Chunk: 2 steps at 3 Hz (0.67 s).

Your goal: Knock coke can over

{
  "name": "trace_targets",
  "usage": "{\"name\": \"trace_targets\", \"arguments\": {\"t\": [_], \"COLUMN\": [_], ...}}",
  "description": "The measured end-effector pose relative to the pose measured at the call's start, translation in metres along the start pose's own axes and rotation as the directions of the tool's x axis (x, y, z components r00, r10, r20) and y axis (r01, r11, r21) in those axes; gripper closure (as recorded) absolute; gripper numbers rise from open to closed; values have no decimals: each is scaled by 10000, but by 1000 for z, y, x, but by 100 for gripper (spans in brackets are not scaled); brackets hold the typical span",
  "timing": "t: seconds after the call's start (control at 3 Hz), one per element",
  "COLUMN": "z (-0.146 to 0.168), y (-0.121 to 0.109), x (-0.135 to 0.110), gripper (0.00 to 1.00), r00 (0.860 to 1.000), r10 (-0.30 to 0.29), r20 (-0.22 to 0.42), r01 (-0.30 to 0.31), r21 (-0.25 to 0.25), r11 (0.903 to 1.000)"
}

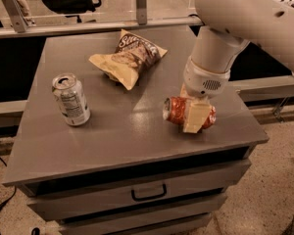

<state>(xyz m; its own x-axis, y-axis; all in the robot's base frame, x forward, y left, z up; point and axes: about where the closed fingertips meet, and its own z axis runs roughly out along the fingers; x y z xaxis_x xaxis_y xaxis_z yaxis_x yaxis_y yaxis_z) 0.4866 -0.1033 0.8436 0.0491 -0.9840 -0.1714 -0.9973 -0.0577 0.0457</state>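
The red coke can (174, 110) lies on its side on the grey table (137, 146), right of centre, with its silver top pointing left. My gripper (189, 112) comes down from the white arm at the upper right and straddles the can. One cream finger (196, 117) lies across the can's front side, and the other is mostly hidden behind the can. The fingers are opening around the can's body.
A silver-white can with a nutrition label (71, 99) stands upright at the left. A crumpled chip bag (130, 58) lies at the back centre. The table's right edge is close to the coke can. A drawer with a handle (148, 193) sits below.
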Motion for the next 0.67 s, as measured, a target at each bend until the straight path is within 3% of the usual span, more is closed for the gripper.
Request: {"name": "trace_targets", "arguments": {"t": [0.67], "z": [13], "y": [10], "x": [-23], "gripper": [0], "r00": [10000], "r10": [-26], "r20": [-75], "r01": [19], "r21": [-857], "r11": [9963]}}
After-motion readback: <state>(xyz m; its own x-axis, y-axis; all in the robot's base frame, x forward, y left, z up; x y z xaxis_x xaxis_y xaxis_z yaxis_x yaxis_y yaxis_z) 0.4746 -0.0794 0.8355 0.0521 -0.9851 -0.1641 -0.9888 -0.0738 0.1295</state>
